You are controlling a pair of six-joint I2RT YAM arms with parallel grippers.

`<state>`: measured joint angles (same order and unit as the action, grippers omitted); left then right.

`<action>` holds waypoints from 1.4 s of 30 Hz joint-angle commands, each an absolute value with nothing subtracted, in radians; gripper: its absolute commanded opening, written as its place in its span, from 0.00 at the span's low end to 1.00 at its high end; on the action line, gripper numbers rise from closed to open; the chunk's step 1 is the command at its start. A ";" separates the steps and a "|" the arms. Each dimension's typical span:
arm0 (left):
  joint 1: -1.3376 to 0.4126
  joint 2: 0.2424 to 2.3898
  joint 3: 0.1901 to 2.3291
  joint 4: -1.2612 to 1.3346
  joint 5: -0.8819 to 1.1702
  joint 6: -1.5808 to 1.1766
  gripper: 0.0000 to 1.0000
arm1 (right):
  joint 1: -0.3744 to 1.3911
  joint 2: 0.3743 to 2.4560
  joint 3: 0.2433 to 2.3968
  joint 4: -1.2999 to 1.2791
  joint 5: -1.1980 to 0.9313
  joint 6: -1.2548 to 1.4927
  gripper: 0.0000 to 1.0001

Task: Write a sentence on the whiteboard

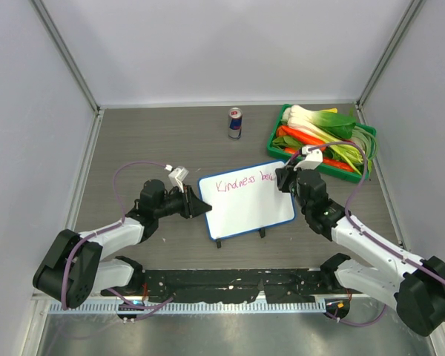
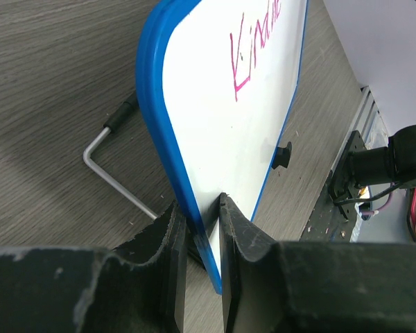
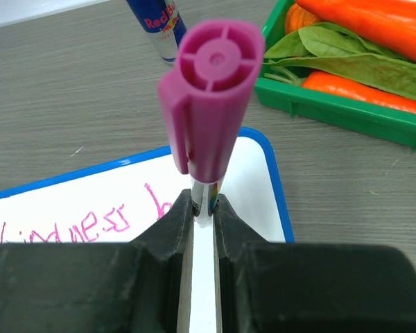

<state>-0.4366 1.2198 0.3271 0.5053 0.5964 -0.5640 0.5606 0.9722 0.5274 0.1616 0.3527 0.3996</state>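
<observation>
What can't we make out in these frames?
Right wrist: marker tip hidden behind its cap and the right gripper.
Top view: end of the sentence covered by the right gripper.
Left wrist: sentence cut off by top edge.
Right wrist: can top cropped.

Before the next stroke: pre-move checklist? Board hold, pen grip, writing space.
1. Left claw clamps the whiteboard by its blue edge: ok.
2. Right claw shut on the magenta marker: ok.
3. Marker tip on the board: cannot tell, hidden under the claw.
4. Sentence finished: not ok, "Kindness" plus a word just started.
5. Room on that line: not ok, the writing nears the right rim; bare white below.
6. Can apart from board and arms: ok.
</observation>
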 commanded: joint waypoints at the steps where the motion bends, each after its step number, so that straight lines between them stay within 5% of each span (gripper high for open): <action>1: -0.446 1.233 0.341 0.476 0.578 -0.502 0.00 | 0.560 0.954 0.505 0.137 0.341 0.408 0.01; 42: -0.448 1.235 0.341 0.474 0.578 -0.499 0.00 | 0.526 0.894 0.549 0.202 0.328 0.425 0.01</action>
